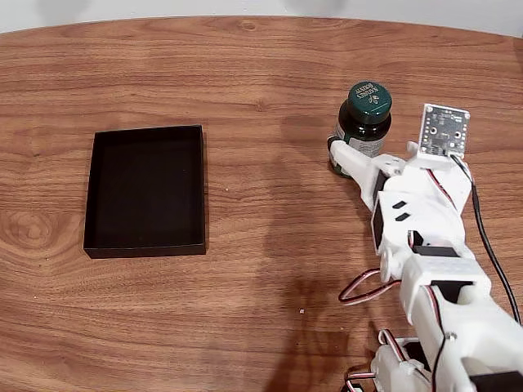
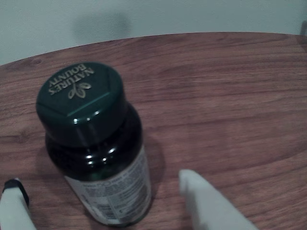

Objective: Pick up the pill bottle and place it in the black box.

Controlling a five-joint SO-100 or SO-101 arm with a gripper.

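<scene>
The pill bottle (image 1: 365, 122) stands upright on the wooden surface (image 1: 261, 73), well right of the black box (image 1: 147, 189) in the fixed view; the gripper (image 2: 103, 201) straddles it. Its jaws are apart, one finger (image 2: 211, 203) each side, not clamped.

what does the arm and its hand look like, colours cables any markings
The arm is white blocky plastic with black servo blocks set in its joints. Red-and-white wire loops hang near the base and a black cable runs along its right side in the fixed view. The hand has white fingers; a small pale circuit board stands on the wrist.
</scene>
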